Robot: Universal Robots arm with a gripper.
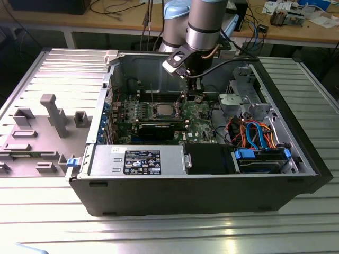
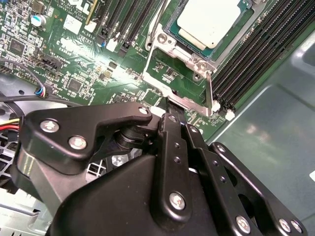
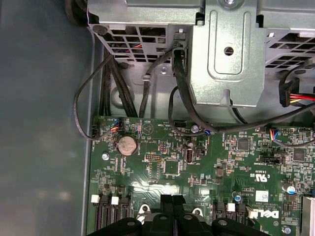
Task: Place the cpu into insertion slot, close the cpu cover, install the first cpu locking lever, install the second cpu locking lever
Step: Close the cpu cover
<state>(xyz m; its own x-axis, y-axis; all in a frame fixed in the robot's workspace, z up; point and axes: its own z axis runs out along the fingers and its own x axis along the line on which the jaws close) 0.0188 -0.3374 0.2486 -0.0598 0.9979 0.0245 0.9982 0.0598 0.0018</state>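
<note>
- One step looks done: the cpu [image 2: 211, 22] sits in the insertion slot [image 2: 189, 101], just ahead of the gripper [image 2: 179, 123].
- The cpu cover [image 2: 170, 42] still stands raised beside it, so closing isn't finished yet.
- The gripper's fingers are pressed together with nothing visible between them, and their tips are at the slot's near edge, beside a thin lever [image 2: 209, 88].
- Likely left: closing the cover and latching the levers.

Tally from here: one arm [image 1: 204, 24], one gripper [image 2: 170, 115], one open PC case [image 1: 185, 196], one motherboard [image 3: 216, 162], one cpu [image 2: 209, 19], one coin cell [image 3: 127, 145], one power supply [image 1: 100, 159], one grey fixture tray [image 1: 53, 153].
</note>
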